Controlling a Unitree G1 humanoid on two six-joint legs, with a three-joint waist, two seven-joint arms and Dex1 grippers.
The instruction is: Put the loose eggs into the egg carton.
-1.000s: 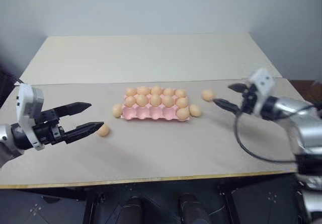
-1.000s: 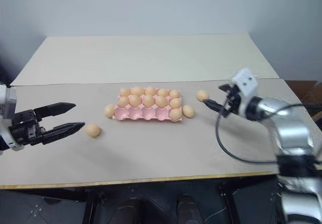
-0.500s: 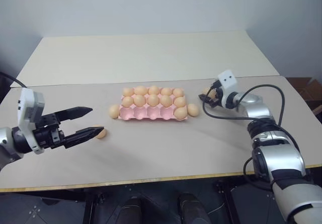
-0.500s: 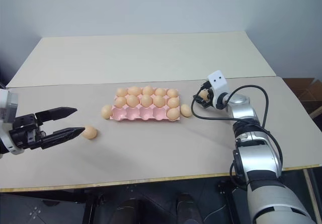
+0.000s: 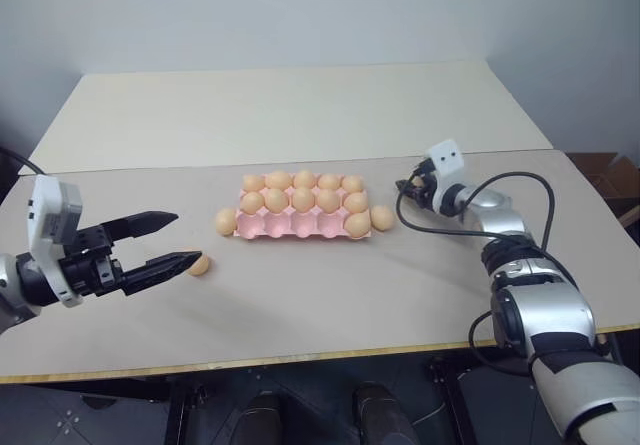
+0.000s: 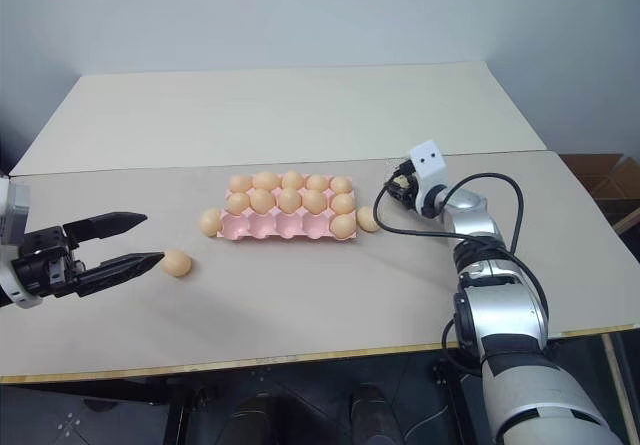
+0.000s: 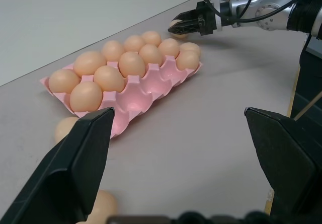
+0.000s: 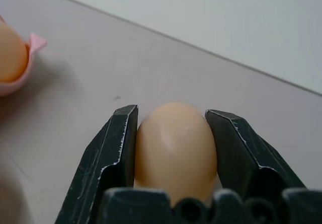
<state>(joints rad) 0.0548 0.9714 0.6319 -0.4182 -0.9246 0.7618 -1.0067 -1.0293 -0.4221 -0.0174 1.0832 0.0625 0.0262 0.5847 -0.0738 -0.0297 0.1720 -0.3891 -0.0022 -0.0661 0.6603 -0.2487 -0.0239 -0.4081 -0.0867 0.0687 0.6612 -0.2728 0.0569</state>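
Two grippers: both show over the tabletop, one at each side of the carton.
Right gripper point(image 8: 173, 148): its two black fingers are clamped on a loose egg, one finger pressed to each side of the shell.
Held egg point(image 8: 176, 148): tan, smooth, sitting between the pads, just past the right end of the egg carton and near the seam between the two table boards.
Left gripper point(image 5: 165, 242): jaws spread wide with nothing between them, reaching level toward the carton from the left edge of the table.
Egg by left gripper point(image 5: 199, 265): lies on the table just beside the tip of the lower finger; whether it touches is hard to tell.
Egg carton point(image 5: 290, 227): pale-pink tray in the middle of the table, its two far rows full of eggs, the near row bare except for the cup at the right end.
Egg at left end point(image 5: 226, 222): loose on the table, against the carton's left edge.
Egg at right end point(image 5: 382, 217): loose on the table, just beside the carton's near right corner.
Table point(image 5: 300, 305): beige surface, with a lighter board behind it.
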